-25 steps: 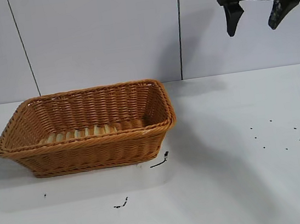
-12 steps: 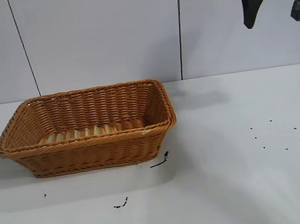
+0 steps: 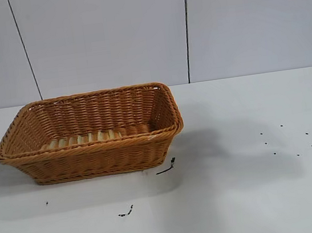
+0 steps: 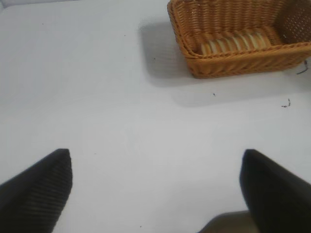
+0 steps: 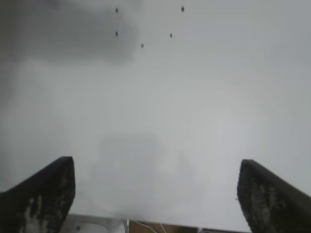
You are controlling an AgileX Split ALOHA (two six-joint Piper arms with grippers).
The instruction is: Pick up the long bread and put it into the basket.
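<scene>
The orange-brown wicker basket point(image 3: 89, 131) stands on the white table at the left. The long bread point(image 3: 81, 139), ribbed in tan and pale stripes, lies inside it along the near wall; only its top shows. Both also show in the left wrist view: the basket point(image 4: 243, 58) and the long bread point(image 4: 236, 42). My left gripper point(image 4: 155, 187) is open and empty, high over bare table away from the basket. My right gripper point(image 5: 155, 191) is open and empty over bare table near several dark specks. Neither gripper shows in the exterior view.
Small dark scraps point(image 3: 167, 167) lie on the table by the basket's front right corner, and another point(image 3: 126, 212) nearer the front. Several dark specks point(image 3: 285, 139) dot the right side of the table. A grey panelled wall stands behind.
My open right gripper rose at the top right and has left the exterior view. The basket and the bread have not moved.
</scene>
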